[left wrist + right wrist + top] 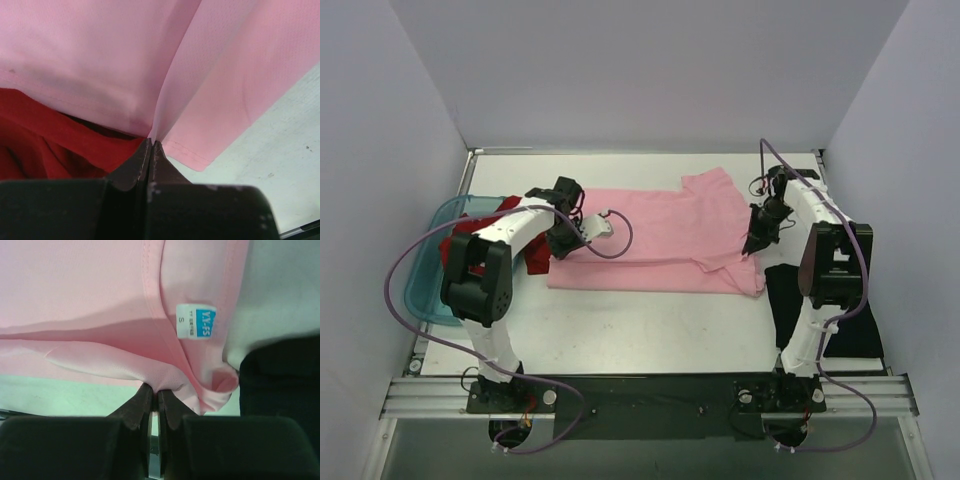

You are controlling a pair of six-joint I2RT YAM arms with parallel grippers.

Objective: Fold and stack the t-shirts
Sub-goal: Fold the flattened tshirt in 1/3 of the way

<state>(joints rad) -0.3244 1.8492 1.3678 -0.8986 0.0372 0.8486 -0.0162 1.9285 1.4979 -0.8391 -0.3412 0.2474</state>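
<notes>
Pink t-shirt [660, 235] clamped by left pincer [151, 146] and right pincer [155, 394]; both edges should be laid down level and let go.

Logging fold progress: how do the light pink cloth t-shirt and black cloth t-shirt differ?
The light pink t-shirt lies spread across the table, pinched by the left gripper and right gripper; the black t-shirt sits ungripped at the right. Pink covers more table than black. Both rest on it.

Pink t-shirt [655, 235] flat between red t-shirt [534, 262], black t-shirt [782, 300]
</notes>
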